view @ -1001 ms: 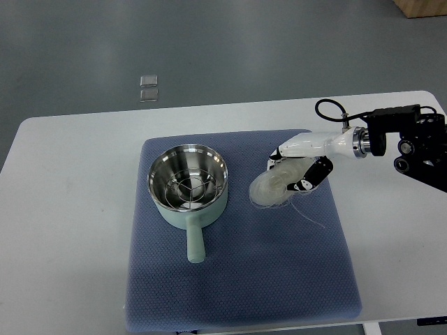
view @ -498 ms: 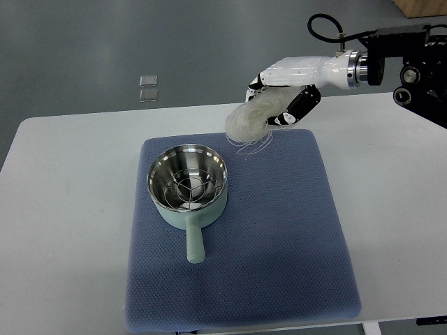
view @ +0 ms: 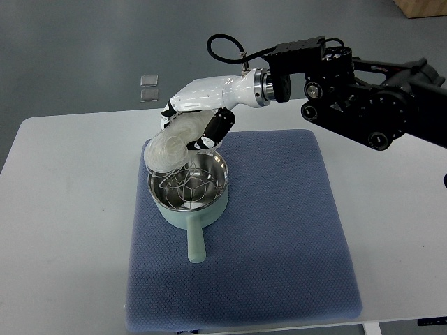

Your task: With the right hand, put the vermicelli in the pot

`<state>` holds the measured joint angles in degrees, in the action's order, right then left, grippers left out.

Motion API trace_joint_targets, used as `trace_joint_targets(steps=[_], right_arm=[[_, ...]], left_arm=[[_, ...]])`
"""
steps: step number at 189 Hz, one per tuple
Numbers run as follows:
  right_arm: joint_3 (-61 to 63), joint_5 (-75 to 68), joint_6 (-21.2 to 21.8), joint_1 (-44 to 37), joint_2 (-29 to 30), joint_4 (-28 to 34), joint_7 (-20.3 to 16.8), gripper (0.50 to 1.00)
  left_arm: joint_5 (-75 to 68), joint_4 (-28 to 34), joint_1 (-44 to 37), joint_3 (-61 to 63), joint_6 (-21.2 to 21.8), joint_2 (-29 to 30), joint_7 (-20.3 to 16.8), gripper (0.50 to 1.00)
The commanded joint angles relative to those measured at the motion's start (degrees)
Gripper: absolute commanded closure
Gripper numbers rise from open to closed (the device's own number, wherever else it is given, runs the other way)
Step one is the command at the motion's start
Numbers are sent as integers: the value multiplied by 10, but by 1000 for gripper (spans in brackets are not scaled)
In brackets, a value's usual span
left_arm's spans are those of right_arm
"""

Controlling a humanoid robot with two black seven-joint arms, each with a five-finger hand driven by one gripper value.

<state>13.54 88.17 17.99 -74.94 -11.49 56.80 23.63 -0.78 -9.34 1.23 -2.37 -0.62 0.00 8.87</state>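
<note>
Above the pot: the white right hand (view: 199, 122), fingers closed round a pale translucent bundle of vermicelli (view: 170, 145), fills the air over the back-left rim of the mint-green steel-lined pot (view: 187, 183).
Pot mouth: front and right part uncovered; a wire rack sits inside.
Pot handle: sticks out toward the near edge, blocking a low pass there.
Blue quilted mat (view: 279, 237): right half and near strip bare.
White tabletop (view: 66, 209): left side bare.
Back right: black arm (view: 356, 84) spans it.

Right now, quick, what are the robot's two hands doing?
Right hand: fingers shut on the vermicelli, held above the pot.
Left hand: not in the picture.
</note>
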Motion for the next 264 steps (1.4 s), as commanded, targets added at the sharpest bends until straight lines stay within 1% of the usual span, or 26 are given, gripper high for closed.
trace_joint_targets(steps=[1,47,61,63,64,66,67,68,69,72,74,76,77,78,79,83,96,103,109,134,143,160,182,212,237,264], right_arm=[[-1,2,-1,19,26,-30,-3,930],[-17,3,-9,52,52,-45,-3,910],[-19,3,-11,59,52,-49,-3,885],[-19,3,-13,60,52,-50,-3,873],[-19,3,-14,61,52,-52,-3,855],[-19,3,-14,61,52,-52,-3,854],[-19,3,-15,62,52,-52,-3,838],[-19,3,-16,62,52,-52,-3,838],[-19,3,-16,62,52,-53,-3,820],[-19,3,-18,63,52,-53,-3,805],[-19,3,-20,63,52,-54,-3,771],[-19,3,-20,63,52,-54,-3,771],[-19,2,-22,63,52,-55,-3,750],[-19,2,-22,63,52,-55,-3,750],[-19,2,-23,63,52,-55,-3,734],[-19,2,-24,63,52,-55,-3,711],[-19,1,-24,65,52,-55,-3,689],[-19,-1,-24,67,52,-55,-3,656],[-19,-1,-25,68,52,-55,-3,642],[-18,-4,-25,72,51,-55,-2,636],[-14,-7,-24,71,47,-53,-1,593],[-2,-14,-23,66,38,-49,4,572],[40,-49,-16,53,21,-48,5,572],[104,-132,-19,62,-6,-51,4,572],[183,-268,-33,147,-9,-62,-3,572],[249,-374,-86,226,-3,-105,1,572]], left_arm=[[0,0,0,0,0,0,0,500],[0,0,0,0,0,0,0,500],[0,-1,0,0,0,0,0,500],[0,-1,0,0,0,0,0,500],[0,0,0,0,0,0,0,500],[0,0,0,0,0,0,0,500],[0,0,0,0,0,0,0,500],[0,0,0,0,0,0,0,500],[0,0,0,0,0,0,0,500],[0,-1,0,0,0,0,0,500],[0,0,0,0,0,0,0,500],[0,0,0,0,0,0,0,500],[0,0,0,0,0,0,0,500],[0,0,0,0,0,0,0,500],[0,0,0,0,0,0,0,500],[0,0,0,0,0,0,0,500],[0,-1,0,0,0,0,0,500],[1,0,0,0,0,0,0,500],[0,0,0,0,0,0,0,500],[0,0,0,0,0,0,0,500],[0,0,0,0,0,0,0,500],[0,-1,0,0,0,0,0,500],[0,0,0,0,0,0,0,500],[0,0,0,0,0,0,0,500],[0,0,0,0,0,0,0,500],[0,0,0,0,0,0,0,500]])
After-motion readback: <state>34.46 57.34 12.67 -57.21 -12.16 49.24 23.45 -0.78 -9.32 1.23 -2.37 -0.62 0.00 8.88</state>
